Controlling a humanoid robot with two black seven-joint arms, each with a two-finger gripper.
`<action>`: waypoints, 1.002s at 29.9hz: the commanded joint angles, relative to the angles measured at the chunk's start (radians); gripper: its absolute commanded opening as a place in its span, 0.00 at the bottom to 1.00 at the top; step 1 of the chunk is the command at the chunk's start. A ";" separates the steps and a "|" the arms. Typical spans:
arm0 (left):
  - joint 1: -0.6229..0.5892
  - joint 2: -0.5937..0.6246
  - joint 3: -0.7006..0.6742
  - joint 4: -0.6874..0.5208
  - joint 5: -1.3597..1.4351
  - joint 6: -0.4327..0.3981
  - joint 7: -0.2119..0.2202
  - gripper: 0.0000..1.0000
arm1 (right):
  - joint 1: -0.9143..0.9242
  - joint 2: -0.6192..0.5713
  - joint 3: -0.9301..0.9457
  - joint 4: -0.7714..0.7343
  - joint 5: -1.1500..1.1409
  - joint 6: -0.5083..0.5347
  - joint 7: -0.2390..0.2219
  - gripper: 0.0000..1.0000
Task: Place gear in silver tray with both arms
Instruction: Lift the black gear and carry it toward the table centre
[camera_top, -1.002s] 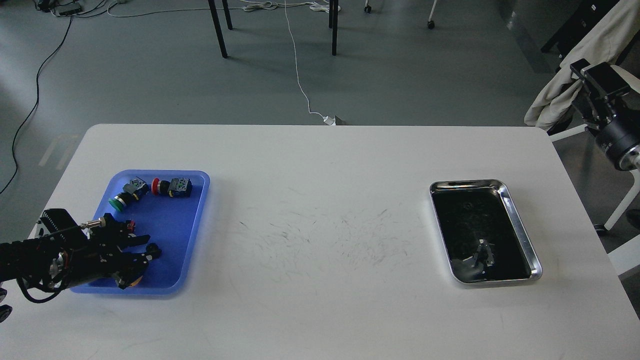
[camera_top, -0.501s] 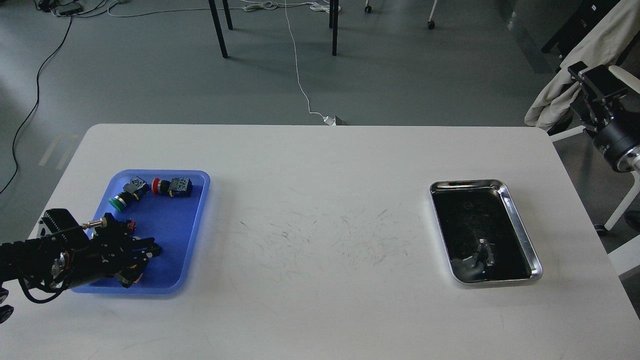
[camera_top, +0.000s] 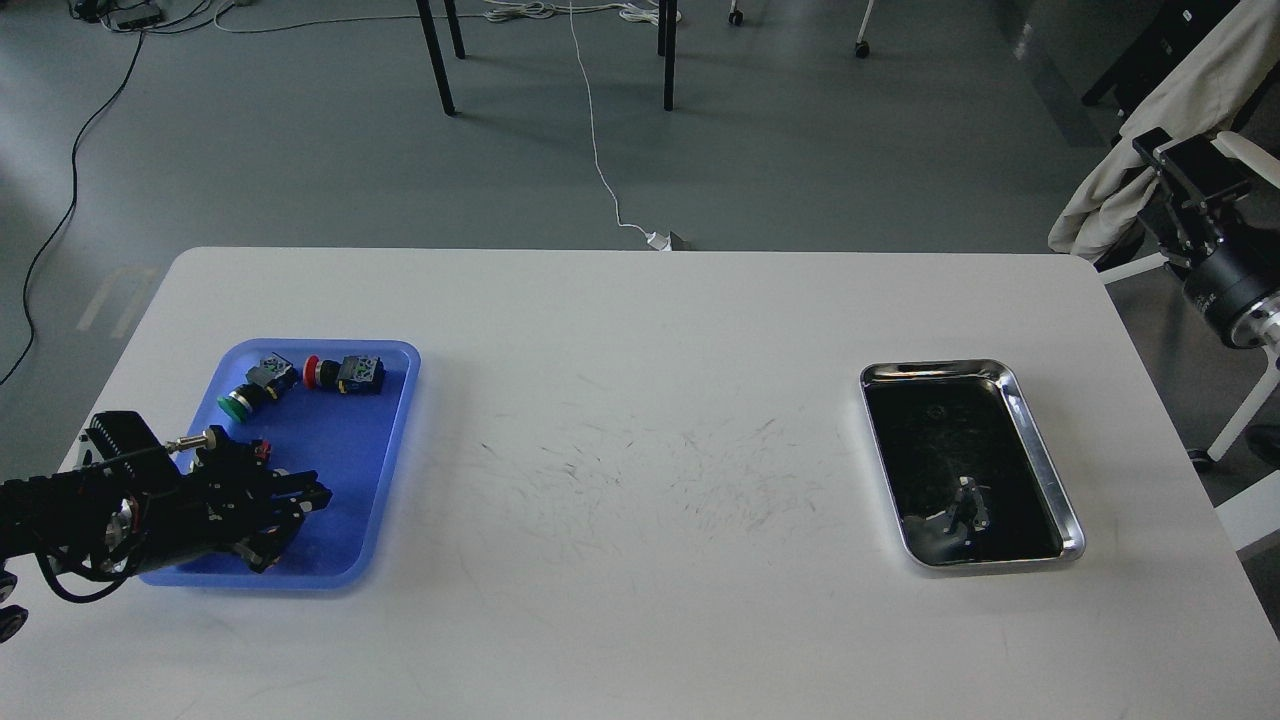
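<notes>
Grey floor (camera_top: 800, 150) is seen beyond the far edge of the white bench (camera_top: 640, 400), whose top is marked with fine dark scratches around the centre. Dark furniture legs (camera_top: 440, 60) stand on the floor at far centre. A white cable (camera_top: 600, 150) is run across the floor to a small plug block (camera_top: 668, 240) just behind the bench. A black cable (camera_top: 70, 190) is trailed at far left. A beige cloth (camera_top: 1150, 150) is draped over a chair at far right. Lighting is soft and even.
</notes>
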 joint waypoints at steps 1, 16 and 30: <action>-0.007 0.012 -0.002 -0.015 0.000 -0.001 0.000 0.18 | 0.001 0.020 0.000 -0.012 0.000 0.000 0.000 0.94; -0.252 0.027 -0.015 -0.164 -0.081 -0.058 0.000 0.17 | -0.003 0.039 0.009 -0.019 0.001 -0.001 0.000 0.94; -0.415 -0.298 -0.002 -0.211 -0.058 -0.236 0.000 0.17 | -0.011 0.053 0.020 -0.016 0.016 -0.037 0.000 0.94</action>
